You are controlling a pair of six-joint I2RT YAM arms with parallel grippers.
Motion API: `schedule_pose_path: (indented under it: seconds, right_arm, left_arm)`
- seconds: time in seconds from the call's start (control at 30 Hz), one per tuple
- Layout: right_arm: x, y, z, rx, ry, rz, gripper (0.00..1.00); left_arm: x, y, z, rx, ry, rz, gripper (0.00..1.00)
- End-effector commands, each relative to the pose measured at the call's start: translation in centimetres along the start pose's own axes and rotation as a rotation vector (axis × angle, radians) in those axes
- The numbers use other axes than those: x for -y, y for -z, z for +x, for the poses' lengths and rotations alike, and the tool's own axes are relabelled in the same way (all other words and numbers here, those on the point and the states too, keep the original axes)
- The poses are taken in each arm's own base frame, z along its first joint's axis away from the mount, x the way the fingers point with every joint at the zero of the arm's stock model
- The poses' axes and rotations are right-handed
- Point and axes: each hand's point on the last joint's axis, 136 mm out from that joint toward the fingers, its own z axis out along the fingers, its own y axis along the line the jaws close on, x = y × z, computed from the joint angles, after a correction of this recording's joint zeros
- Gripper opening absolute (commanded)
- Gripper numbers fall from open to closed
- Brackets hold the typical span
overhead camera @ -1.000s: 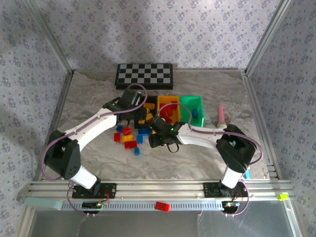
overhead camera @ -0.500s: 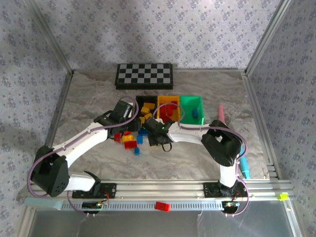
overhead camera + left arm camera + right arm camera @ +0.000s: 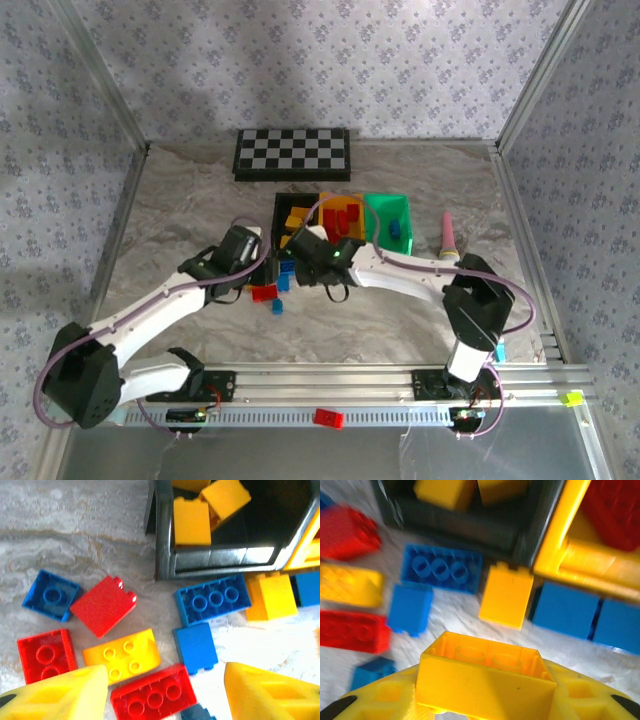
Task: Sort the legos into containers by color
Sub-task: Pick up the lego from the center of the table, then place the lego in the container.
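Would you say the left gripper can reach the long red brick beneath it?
Probably yes: the left gripper is open over the uncovered red brick, though a yellow brick crowds it.

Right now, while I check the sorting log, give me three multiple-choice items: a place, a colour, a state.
1. From the top view, where in the row is the black bin? A left end; B middle; C right end.
2. What colour is the brick in the right claw? A red; B yellow; C blue.
3. How is the left claw? A open, empty; B shut on a red brick; C shut on a blue brick.
1 A: the yellow bin and green bin stand to its right.
2 B: a yellow brick sits between its fingers.
3 A: its fingers stand apart.
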Motion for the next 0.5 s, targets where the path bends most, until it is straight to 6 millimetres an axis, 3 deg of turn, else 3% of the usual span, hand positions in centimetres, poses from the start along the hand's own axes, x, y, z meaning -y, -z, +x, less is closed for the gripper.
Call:
schedule_pose_path:
  seconds: [0.0,0.17,0.23,0.37,0.47]
  right_arm:
    - [0.4,0.6,-4.7,0.068,-0.002,-0.018,0.46]
    - [-0.3,-1.6,-9.9,0.099,0.002,-0.037,0.51]
    - [-0.4,-2.8,-11.0,0.090,0.005,-0.033,0.59]
    - [0.5,-3.6,-11.8,0.086,0.012,0.001,0.67]
    - [1.3,-3.1,-11.1,0.083,0.000,-0.001,0.67]
  left_arm:
    - [-0.1,0.4,0.8,0.011,0.040,0.015,0.62]
    - [0.5,0.5,1.9,-0.020,0.034,0.043,0.63]
    - [1.1,0.6,2.1,-0.023,0.019,0.055,0.63]
    - [2.2,0.7,2.4,-0.031,-0.007,0.085,0.64]
    - [3.0,0.5,2.3,-0.035,-0.028,0.104,0.67]
